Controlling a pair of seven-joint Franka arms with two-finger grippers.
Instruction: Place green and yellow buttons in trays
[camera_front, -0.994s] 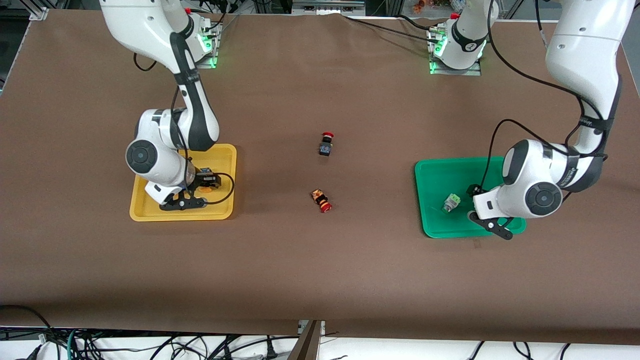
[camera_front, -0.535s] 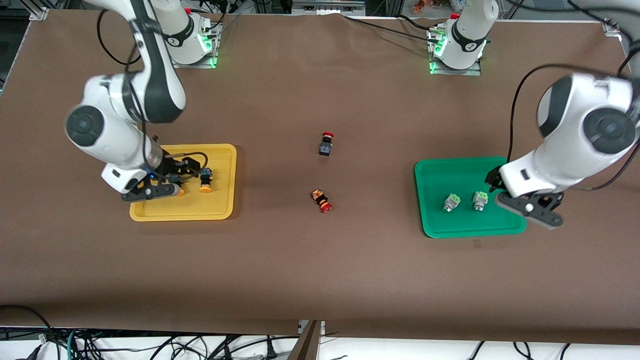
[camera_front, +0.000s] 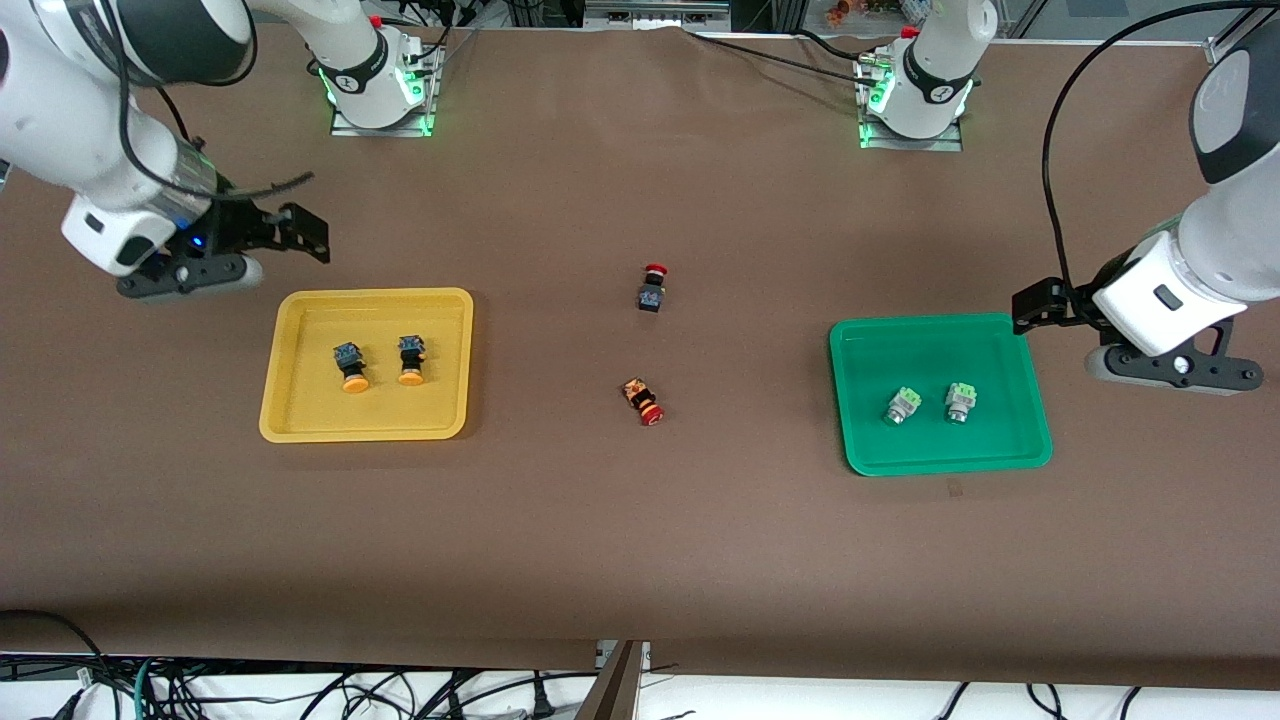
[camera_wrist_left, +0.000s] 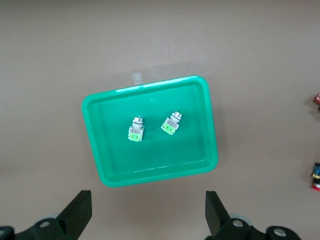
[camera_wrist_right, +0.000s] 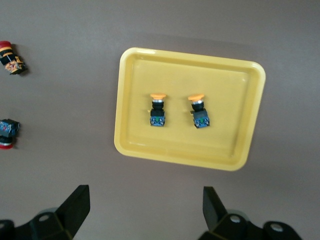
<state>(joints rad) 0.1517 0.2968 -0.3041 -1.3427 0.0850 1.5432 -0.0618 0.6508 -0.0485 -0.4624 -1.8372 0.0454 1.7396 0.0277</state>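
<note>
Two yellow-capped buttons (camera_front: 350, 366) (camera_front: 410, 360) lie side by side in the yellow tray (camera_front: 300, 425); they also show in the right wrist view (camera_wrist_right: 157, 110) (camera_wrist_right: 199, 111). Two pale green buttons (camera_front: 901, 406) (camera_front: 961, 402) lie in the green tray (camera_front: 862, 450), and show in the left wrist view (camera_wrist_left: 135, 129) (camera_wrist_left: 171, 123). My right gripper (camera_front: 190, 278) (camera_wrist_right: 145, 210) is open and empty, raised over bare table beside the yellow tray. My left gripper (camera_front: 1170, 370) (camera_wrist_left: 147, 215) is open and empty, raised over bare table beside the green tray.
Two red-capped switches lie on the brown table between the trays, one (camera_front: 652, 288) farther from the front camera than the other (camera_front: 645, 400). A small clear scrap (camera_wrist_left: 136, 77) lies by the green tray's rim.
Both grippers have left a button in their trays, risen and drawn outward, off the trays toward the table's ends. Each tray now shows two buttons.
</note>
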